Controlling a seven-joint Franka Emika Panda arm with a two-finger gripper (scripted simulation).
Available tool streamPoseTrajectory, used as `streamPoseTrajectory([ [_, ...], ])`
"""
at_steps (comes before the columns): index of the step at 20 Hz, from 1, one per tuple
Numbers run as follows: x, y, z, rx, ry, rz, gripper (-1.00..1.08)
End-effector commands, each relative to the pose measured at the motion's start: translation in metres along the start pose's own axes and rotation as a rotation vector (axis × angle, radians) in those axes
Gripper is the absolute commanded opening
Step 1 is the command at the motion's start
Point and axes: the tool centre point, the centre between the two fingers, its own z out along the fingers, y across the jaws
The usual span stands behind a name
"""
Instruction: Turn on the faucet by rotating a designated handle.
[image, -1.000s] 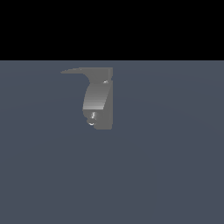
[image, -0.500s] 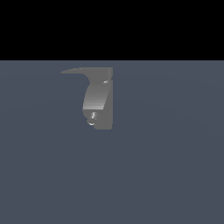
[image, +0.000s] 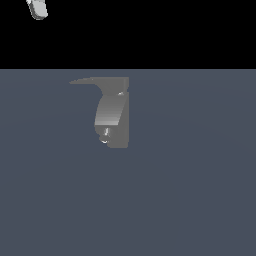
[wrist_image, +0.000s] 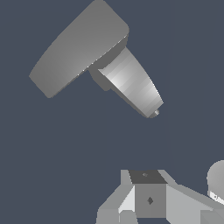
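Observation:
The faucet (image: 114, 115) is a small grey blocky fixture standing on the flat grey-blue ground, with its lighter curved spout (image: 107, 111) pointing down toward the viewer. The handle (image: 89, 81) is a thin flat lever at the faucet's top that tapers to a point toward the exterior view's left. In the wrist view the faucet's broad flat top (wrist_image: 78, 48) and tapered spout (wrist_image: 133, 85) lie well ahead of my gripper (wrist_image: 148, 177). The gripper touches nothing; its fingers show as one block with no gap.
A white piece of my arm (image: 37, 9) shows at the top left of the exterior view, far from the faucet. A rounded white arm part (wrist_image: 217, 179) sits beside the gripper in the wrist view. Flat ground surrounds the faucet.
A white piece of my arm has entered the exterior view at the top left. The faucet and its handle have not moved.

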Motion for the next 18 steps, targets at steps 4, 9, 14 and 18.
streamPoseTrajectory([
  [4,0.008,-0.027,0.015,0.001,-0.006,0.102,-1.0],
  [9,0.017,-0.049,0.028,0.0,-0.01,0.192,-1.0],
  [14,0.029,-0.071,0.041,-0.001,-0.014,0.281,-1.0],
  [18,0.04,-0.087,0.052,-0.003,-0.017,0.354,-1.0],
])
